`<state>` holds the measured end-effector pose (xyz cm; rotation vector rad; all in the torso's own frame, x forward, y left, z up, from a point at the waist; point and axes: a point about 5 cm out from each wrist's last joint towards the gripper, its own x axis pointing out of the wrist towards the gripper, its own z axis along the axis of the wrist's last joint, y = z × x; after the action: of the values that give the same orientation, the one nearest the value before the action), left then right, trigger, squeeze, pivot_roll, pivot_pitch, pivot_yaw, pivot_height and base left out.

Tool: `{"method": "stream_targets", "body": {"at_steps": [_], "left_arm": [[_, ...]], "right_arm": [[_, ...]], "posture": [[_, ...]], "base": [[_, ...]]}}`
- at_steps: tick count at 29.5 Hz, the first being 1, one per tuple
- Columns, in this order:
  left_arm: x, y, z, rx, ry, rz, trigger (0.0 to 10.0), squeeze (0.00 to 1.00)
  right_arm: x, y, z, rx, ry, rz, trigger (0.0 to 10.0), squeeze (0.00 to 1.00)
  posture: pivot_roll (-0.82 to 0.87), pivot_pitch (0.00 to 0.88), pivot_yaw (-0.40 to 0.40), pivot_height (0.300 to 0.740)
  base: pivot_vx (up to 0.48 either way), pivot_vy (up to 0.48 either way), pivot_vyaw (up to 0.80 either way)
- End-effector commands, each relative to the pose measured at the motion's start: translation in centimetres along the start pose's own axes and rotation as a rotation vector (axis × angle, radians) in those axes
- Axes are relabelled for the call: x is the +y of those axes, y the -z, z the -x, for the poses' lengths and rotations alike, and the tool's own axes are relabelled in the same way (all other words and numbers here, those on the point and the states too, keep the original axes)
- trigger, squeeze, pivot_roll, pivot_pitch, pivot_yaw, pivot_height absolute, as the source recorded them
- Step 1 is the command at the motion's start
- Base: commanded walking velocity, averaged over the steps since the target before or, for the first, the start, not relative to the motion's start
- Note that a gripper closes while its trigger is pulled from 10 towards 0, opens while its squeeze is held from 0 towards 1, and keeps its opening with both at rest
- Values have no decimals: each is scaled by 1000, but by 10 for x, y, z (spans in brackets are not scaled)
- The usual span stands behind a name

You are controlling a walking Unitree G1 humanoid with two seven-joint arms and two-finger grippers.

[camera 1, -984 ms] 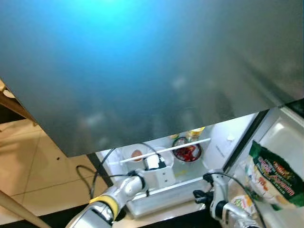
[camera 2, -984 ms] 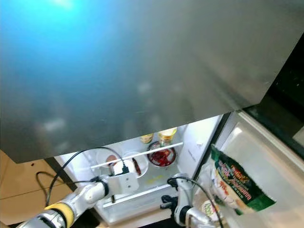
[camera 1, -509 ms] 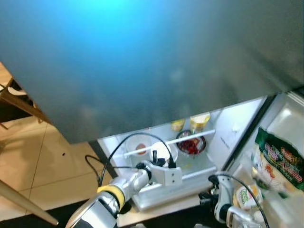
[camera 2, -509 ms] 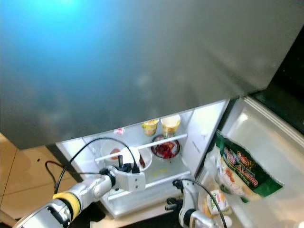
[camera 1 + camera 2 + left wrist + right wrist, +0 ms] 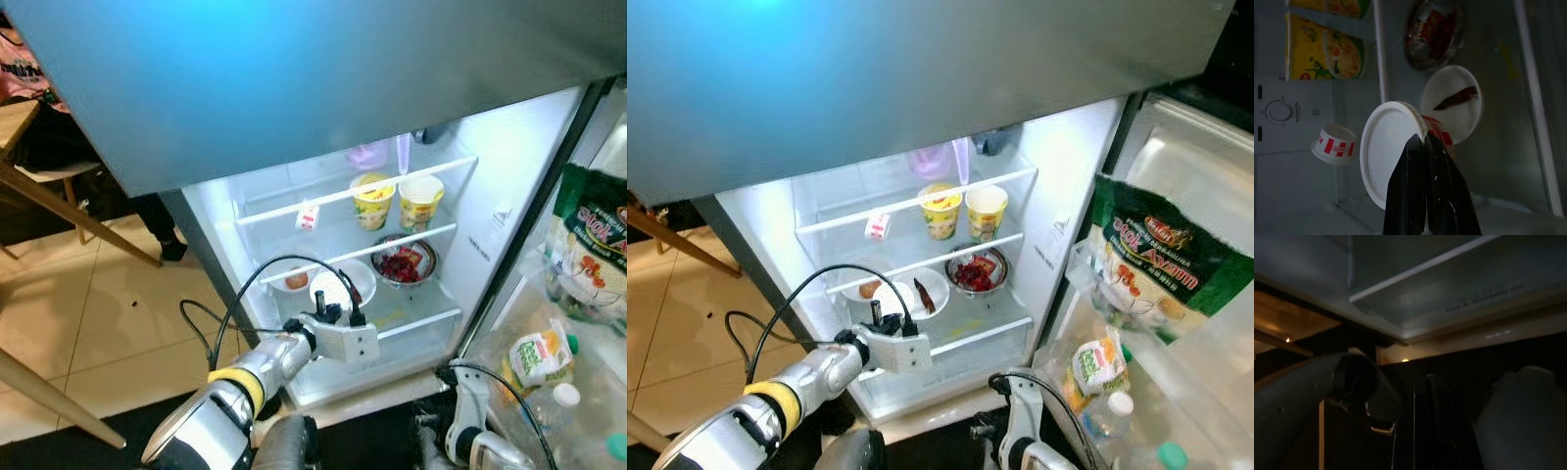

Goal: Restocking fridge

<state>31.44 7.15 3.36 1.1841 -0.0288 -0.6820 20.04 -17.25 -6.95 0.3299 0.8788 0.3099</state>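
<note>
A home kitchen or dining area, seen at an open fridge.

The fridge (image 5: 509, 196) stands lit with its door swung wide, its glass shelves holding instant noodle cups (image 5: 372, 200), a metal bowl of red food (image 5: 403, 262) and white bowls (image 5: 353, 279); door racks carry a green seasoning packet (image 5: 593, 250) and bottles. Beige floor tiles (image 5: 59, 313) and wooden table legs (image 5: 59, 206) lie to the left.
</note>
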Motion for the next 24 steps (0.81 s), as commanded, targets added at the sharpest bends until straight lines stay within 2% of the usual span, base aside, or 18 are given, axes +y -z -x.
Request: {"method": "stream_targets", "body": {"at_steps": [1,6,10,12,14,21,23,24], "left_arm": [[6,-5,-3,-6,-34,34,10000,0],[17,-18,-9,-72,-93,41,10000,0],[21,-23,-10,-95,-112,43,10000,0],[35,-36,-15,-154,-174,54,10000,0],[41,-40,-17,-162,-194,48,10000,0],[50,-41,-22,-128,-212,22,10000,0],[65,-35,-24,-83,-236,-24,10000,0],[65,-35,-24,-83,-236,-24,10000,0]], "right_arm": [[1,2,-1,6,-3,2,10000,0],[0,0,0,-3,-2,4,10000,0],[-1,-1,1,-8,-1,5,10000,0],[-2,-1,1,-22,2,-2,10000,0],[-1,-2,1,-28,3,-3,10000,0],[0,-6,0,-47,-5,2,10000,0],[0,-6,0,-54,-8,4,10000,0],[0,-6,0,-54,-8,4,10000,0]], "posture": [[-55,94,79,606],[-61,95,84,591],[-58,94,84,591],[-61,100,84,591],[-62,102,85,591],[-71,110,91,591],[-83,141,106,591],[-83,141,106,591]], "base": [[0,0,0],[0,0,0],[0,0,0],[0,0,0],[0,0,0],[0,0,0],[0,0,0],[0,0,0]]}}
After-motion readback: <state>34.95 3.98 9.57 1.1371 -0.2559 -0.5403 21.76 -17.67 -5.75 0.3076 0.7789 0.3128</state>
